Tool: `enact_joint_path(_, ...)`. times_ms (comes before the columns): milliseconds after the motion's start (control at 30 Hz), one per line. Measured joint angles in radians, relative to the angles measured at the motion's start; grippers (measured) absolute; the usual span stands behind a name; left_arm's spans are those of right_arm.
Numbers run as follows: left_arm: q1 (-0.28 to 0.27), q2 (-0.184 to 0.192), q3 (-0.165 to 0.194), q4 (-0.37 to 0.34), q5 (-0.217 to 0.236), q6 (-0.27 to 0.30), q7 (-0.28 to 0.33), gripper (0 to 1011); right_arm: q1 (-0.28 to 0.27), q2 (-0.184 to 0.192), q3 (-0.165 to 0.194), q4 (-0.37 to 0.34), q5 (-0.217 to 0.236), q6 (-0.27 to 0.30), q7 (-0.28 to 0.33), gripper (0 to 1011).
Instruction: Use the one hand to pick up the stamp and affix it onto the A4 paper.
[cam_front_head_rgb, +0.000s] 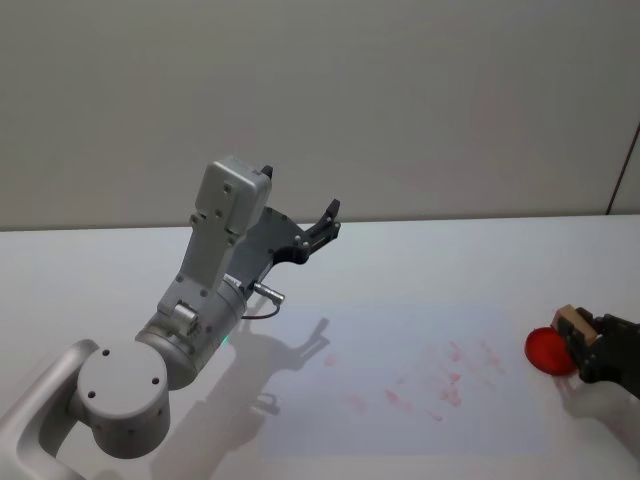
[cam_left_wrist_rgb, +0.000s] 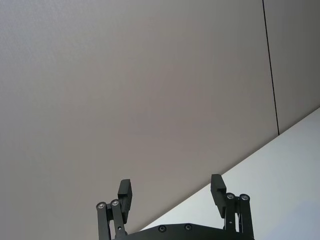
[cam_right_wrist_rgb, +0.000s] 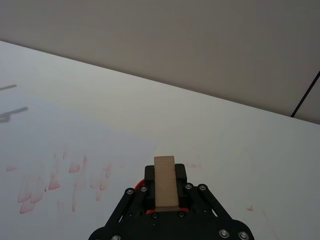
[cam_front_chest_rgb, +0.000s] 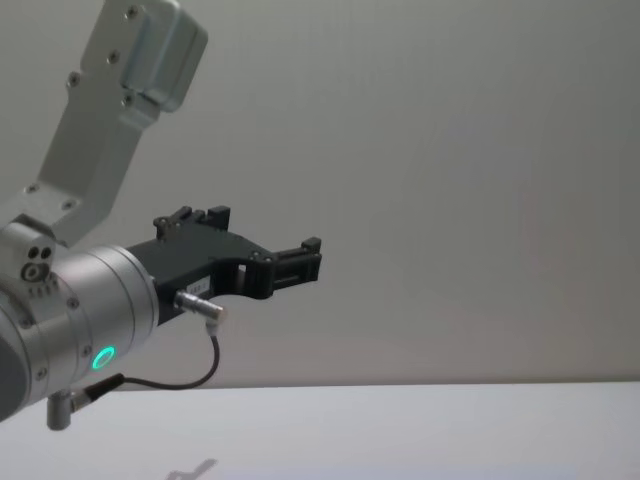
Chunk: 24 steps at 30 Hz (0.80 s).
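White table (cam_front_head_rgb: 420, 250), right gripper (cam_front_head_rgb: 578, 340) jaws clamping stamp (cam_front_head_rgb: 574, 325) beside red-marked paper (cam_front_head_rgb: 400, 420); left gripper (cam_left_wrist_rgb: 171, 196) jaws wide.

We find no text, label, brand, number or sign that can be read in any of these views. The A4 paper (cam_front_head_rgb: 400, 375) carries only scattered red stamp smudges (cam_right_wrist_rgb: 55, 177), and we can make out no letters or figures in them. The wooden stamp (cam_right_wrist_rgb: 165, 181) shows a plain, unmarked face. The left arm's silver housing (cam_front_chest_rgb: 80, 310) bears a glowing green ring mark but no writing that we can read.
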Motion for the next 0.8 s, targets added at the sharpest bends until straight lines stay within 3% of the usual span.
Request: enact_joint_path(800,0.000,0.000,0.000,0.000,0.000,0.000,0.000,1001,0.022,-0.023,-0.020,0.059,-0.032,-0.025,0.001,219)
